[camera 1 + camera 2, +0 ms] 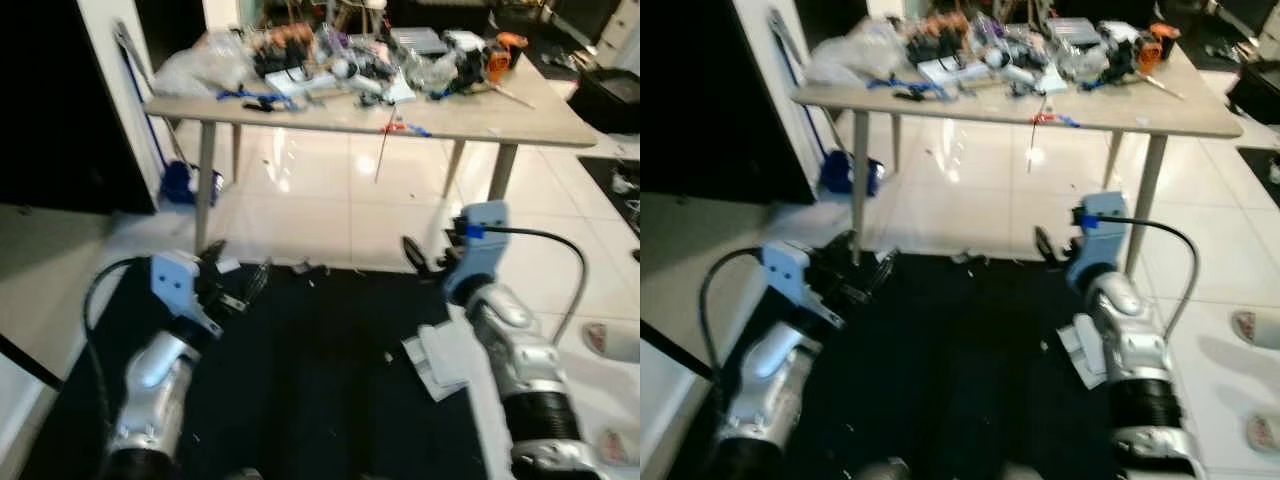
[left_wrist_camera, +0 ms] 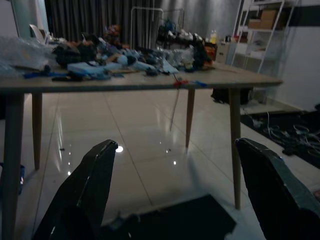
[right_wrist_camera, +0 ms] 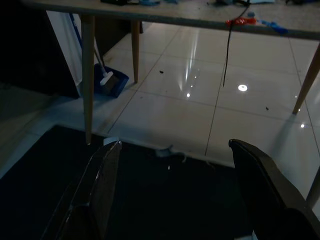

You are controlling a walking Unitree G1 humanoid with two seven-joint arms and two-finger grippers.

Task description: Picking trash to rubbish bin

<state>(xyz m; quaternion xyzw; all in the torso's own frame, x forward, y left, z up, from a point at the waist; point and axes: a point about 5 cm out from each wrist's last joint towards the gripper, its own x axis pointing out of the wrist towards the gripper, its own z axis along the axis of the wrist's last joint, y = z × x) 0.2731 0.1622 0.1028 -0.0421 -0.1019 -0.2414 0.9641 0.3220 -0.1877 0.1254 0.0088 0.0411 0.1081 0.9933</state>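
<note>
Search/approach step, nothing picked up yet, no bin seen. On the left, a blue dustpan [image 1: 178, 184] leaned by the wall; the left gripper [image 1: 232, 283] was held out high over the dark rug [image 1: 320, 380], fingers spread, empty. Small scraps [image 3: 165, 149] lay at the rug edge under the cluttered table [image 1: 500, 120]. Right gripper [image 1: 425, 262] was raised forward likewise, fingers parted, holding nothing. White paper [image 1: 435, 360] lay on the rug just beside the right arm. Next move likely needs bending down to reach a scrap.
</note>
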